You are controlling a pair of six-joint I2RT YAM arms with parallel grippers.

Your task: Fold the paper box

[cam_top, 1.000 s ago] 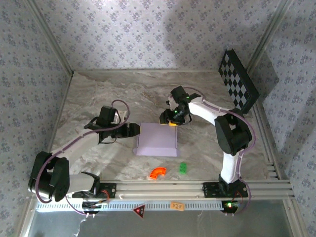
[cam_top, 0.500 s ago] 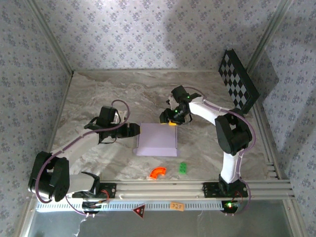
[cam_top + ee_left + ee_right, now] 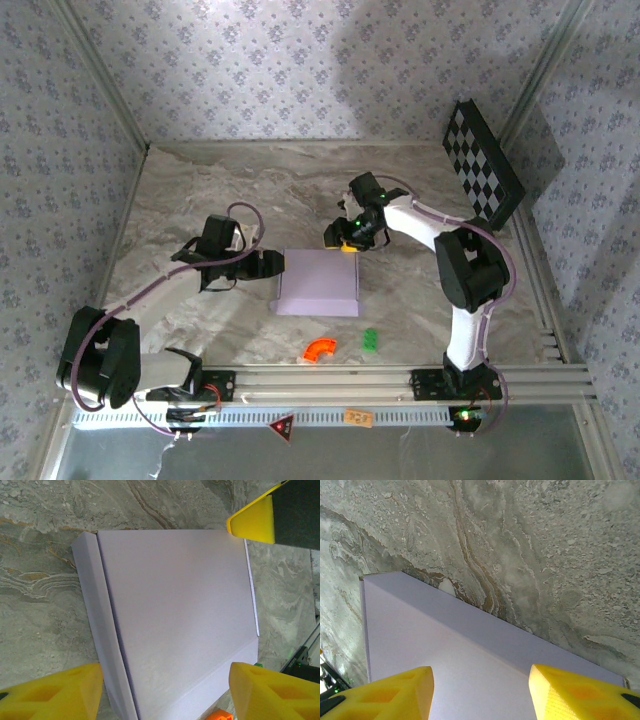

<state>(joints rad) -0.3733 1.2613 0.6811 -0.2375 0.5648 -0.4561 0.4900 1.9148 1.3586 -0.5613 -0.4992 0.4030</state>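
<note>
pale lilac flat cardboard box (image 3: pixel 317 283), frame centre; left gripper (image 3: pixel 271 263) just left of it, right gripper (image 3: pixel 347 245) at its upper-right corner; both jaws apart, empty.

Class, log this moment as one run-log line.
paper box: not fully folded, flat on table | left gripper: open, at left edge | right gripper: open, at far corner

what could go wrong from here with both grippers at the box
1. The left gripper and the right gripper both stand open at the paper box, gripping nothing; a push would likely slide the loose box over the table rather than press it.
2. The left wrist view shows a right finger close by the box's corner; the arms might bump.
3. An orange piece and a green piece lie near the box's near edge and could snag it.
</note>
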